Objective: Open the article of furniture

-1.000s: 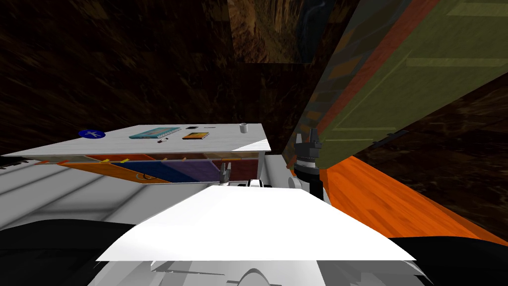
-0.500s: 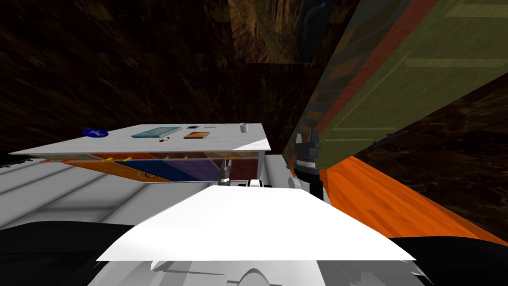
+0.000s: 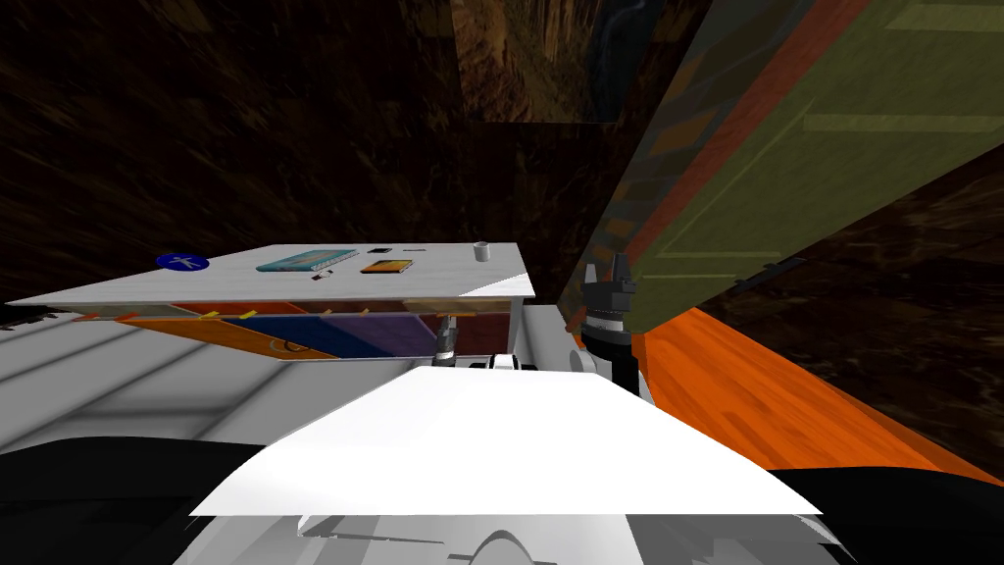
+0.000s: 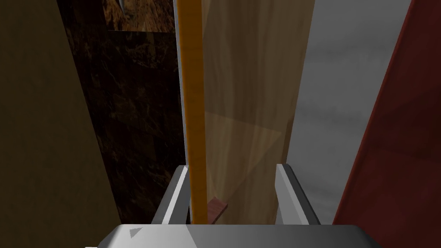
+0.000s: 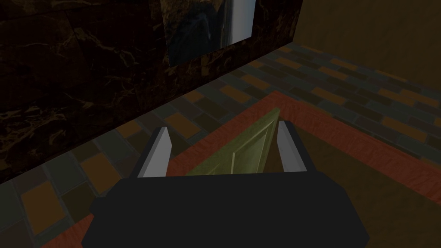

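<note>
**Operator:** Presently, how far has the opening procedure got?

**Technician:** Approach is complete; the pull is not. The desk (image 3: 422, 275) sits left of centre in the head view. The row of coloured fronts under its top looks flush, so I judge that nothing is open yet. Grasping and pulling remain.

**Operator:** Where is the handle relative to the tool?

**Technician:** The left gripper (image 3: 447, 335) is tucked under the right-hand end of the desk top, just below centre frame. In the left wrist view the orange handle (image 4: 191, 107) runs as a thin bar between the two fingers. It lies close beside one finger and apart from the other, in front of a pale wood-grain front (image 4: 252, 107).

**Operator:** Tool state?

**Technician:** Fingers apart, not pressing the bar from both sides. Closing should be enough to capture it.

**Operator:** And the other arm?

**Technician:** The right gripper (image 3: 608, 273) stands right of centre beside a green panel (image 3: 833, 177), fingers spread, holding nothing.
</note>
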You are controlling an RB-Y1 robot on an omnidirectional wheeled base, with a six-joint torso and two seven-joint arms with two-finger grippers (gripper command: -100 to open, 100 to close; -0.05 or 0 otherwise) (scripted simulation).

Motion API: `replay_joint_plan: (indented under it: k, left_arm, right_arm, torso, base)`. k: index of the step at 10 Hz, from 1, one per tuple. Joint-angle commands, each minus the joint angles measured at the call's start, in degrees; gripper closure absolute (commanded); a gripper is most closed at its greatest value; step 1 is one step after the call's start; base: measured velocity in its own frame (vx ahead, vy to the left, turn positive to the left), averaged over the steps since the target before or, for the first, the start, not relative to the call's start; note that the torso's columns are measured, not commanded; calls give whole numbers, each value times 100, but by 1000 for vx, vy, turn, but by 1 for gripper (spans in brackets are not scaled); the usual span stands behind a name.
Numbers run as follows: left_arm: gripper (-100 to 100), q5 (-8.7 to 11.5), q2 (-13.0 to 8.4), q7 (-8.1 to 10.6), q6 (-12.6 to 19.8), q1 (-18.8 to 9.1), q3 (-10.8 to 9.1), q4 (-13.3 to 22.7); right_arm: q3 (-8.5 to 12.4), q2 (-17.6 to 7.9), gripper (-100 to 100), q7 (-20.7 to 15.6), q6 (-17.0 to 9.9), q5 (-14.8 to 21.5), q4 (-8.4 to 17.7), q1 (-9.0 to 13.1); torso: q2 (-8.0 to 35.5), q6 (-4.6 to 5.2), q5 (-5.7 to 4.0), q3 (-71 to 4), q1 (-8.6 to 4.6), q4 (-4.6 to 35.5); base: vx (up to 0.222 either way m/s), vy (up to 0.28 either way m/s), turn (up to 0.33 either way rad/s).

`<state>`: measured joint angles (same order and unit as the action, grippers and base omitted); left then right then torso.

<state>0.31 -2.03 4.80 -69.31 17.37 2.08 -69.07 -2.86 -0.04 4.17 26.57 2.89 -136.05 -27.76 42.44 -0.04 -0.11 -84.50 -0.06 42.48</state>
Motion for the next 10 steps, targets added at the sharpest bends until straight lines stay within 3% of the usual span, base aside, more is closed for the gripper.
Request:
replay_joint_plan:
  k: [1,5,10]
  left_arm:
    - [100,-5,9,9,-336,129,16,125]
    - [100,-18,18,8,-522,227,38,187]
    - [100,-17,-60,87,166,183,32,-433]
  right_arm:
    - [0,0,0,0,0,0,0,0]
    - [0,0,0,0,0,0,0,0]
    - [0,0,0,0,-1,0,1,3]
  torso:
    - [1,2,7,3,5,-7]
    - [-23,2,25,-5,20,-33]
    - [41,-4,-5,20,-1,12]
  base:
    - [23,8,-13]
    - [14,4,-6]
    - [-155,-24,27]
